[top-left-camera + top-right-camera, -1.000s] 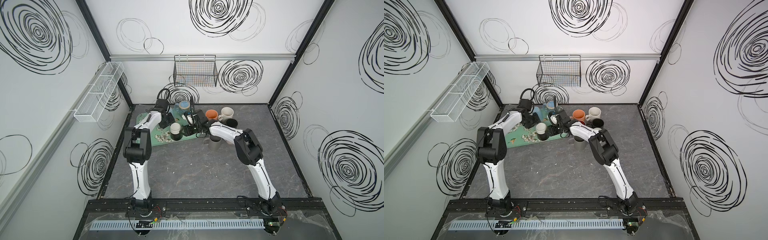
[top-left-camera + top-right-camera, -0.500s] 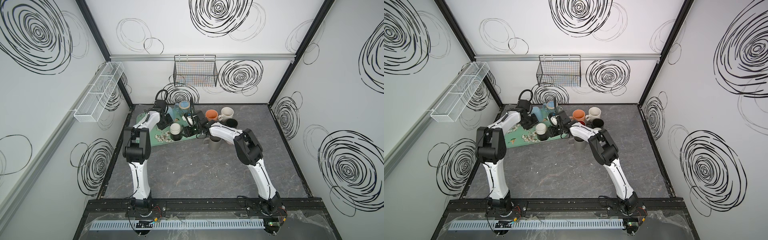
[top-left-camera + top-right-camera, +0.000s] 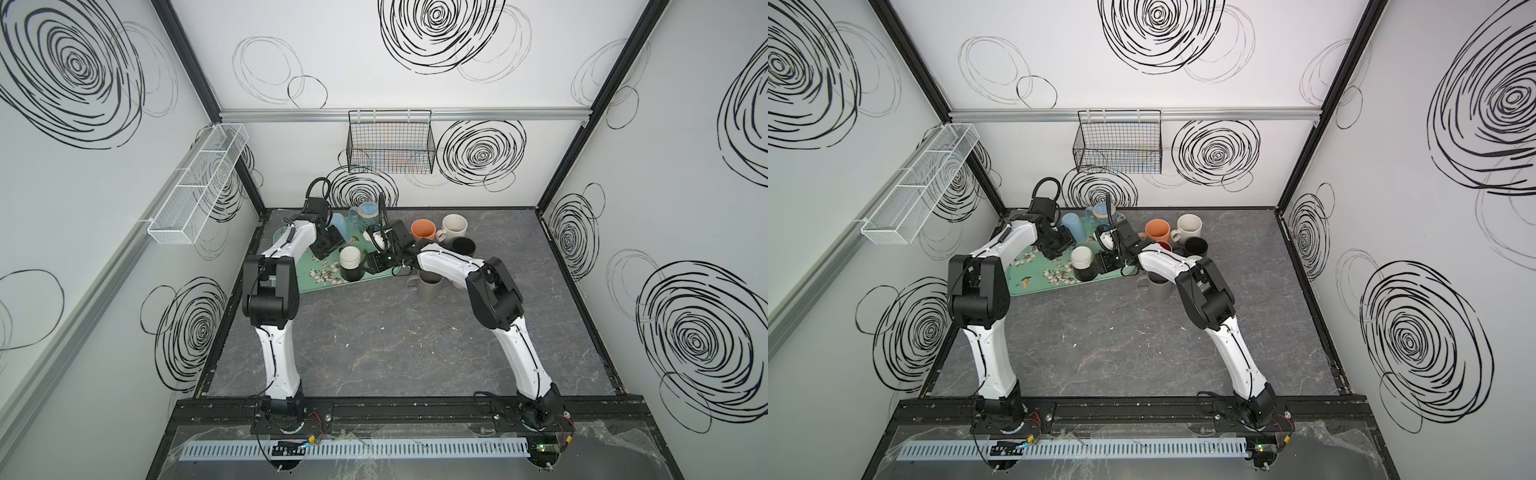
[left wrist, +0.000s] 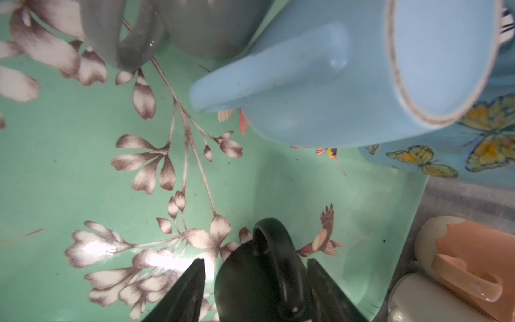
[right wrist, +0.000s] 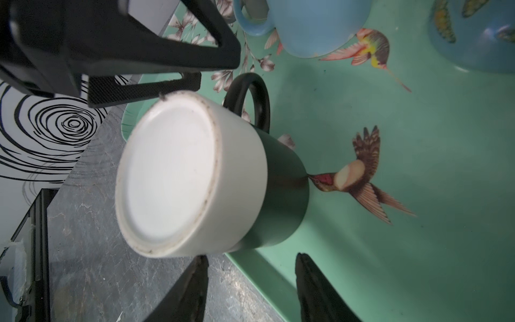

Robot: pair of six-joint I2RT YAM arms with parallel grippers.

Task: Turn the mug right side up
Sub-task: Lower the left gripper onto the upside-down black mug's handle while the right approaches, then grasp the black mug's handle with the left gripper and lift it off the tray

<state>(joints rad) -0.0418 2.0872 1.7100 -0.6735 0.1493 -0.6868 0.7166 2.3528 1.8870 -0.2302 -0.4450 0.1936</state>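
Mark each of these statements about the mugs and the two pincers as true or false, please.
1. The white-bottomed mug stands upside down on the green floral tray. True.
2. The right pincer is clamped on it. False: it is open beside the mug and holds nothing.
3. The left pincer straddles the mug's black handle. True.
4. The orange mug sits on the tray. False: it sits on the grey table, next to the cream mug.
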